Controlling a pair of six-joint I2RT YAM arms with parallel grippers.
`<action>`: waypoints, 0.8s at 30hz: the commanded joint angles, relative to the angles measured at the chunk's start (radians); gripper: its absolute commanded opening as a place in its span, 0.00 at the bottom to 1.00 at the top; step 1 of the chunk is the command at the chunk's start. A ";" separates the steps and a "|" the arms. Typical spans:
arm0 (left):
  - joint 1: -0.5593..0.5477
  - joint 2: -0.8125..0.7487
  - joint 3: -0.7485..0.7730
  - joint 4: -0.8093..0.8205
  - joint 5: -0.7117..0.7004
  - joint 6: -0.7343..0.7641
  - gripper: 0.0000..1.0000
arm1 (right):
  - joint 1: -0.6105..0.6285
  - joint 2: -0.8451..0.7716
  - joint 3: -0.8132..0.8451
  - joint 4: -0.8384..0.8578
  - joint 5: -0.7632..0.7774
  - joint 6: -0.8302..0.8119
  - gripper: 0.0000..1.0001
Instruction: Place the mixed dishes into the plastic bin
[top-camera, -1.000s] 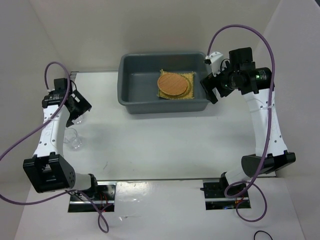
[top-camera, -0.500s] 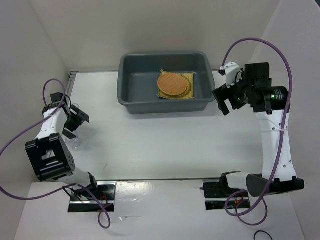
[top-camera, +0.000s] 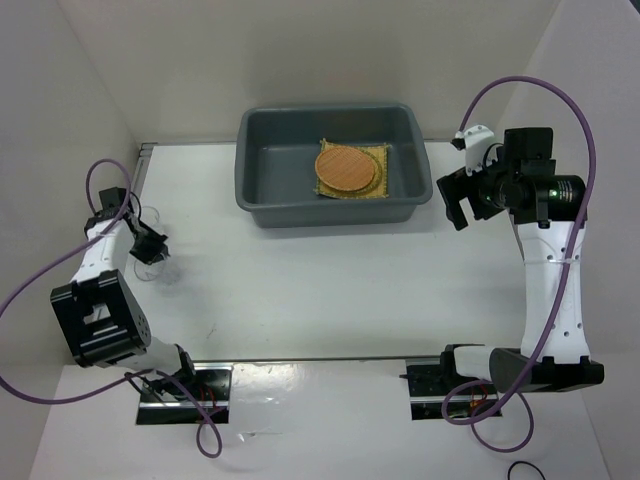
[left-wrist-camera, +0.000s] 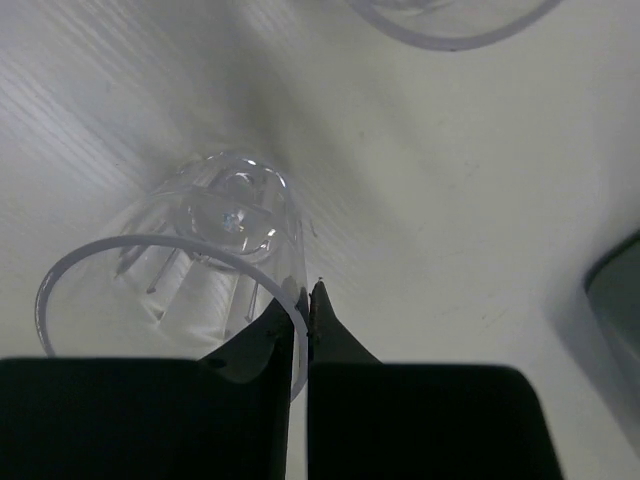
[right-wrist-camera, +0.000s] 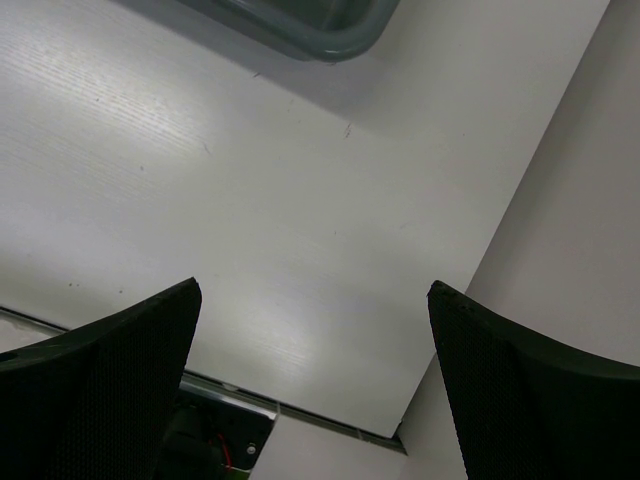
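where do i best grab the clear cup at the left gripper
Pinch the clear cup by its wall at the rim, from above, one finger inside, one outside: it stands mouth up, thin-walled. The left gripper holds it so.

One plastic bin (top-camera: 330, 213), plain dark grey-blue. One mat (top-camera: 381, 172), yellow weave; one plate (top-camera: 346, 170), orange-tan, finely woven stripes. Two cups (left-wrist-camera: 215, 250), clear with ribbed sides; table (top-camera: 330, 280), white with faint straight grain; cables (top-camera: 527, 79), purple.

White arm links (top-camera: 548, 290), boxy black joint housings (top-camera: 98, 322), looping purple cables (top-camera: 528, 79), matte black claw fingers (right-wrist-camera: 100, 400)
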 joint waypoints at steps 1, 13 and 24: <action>0.005 -0.046 0.000 -0.002 0.082 -0.012 0.00 | -0.006 -0.020 -0.010 0.004 -0.015 0.009 0.99; -0.173 -0.150 0.147 0.460 0.630 -0.321 0.00 | -0.006 -0.020 0.001 0.004 -0.024 0.009 0.99; -0.495 0.479 1.282 -0.317 0.185 0.042 0.00 | -0.058 -0.008 0.079 0.013 -0.029 0.009 0.99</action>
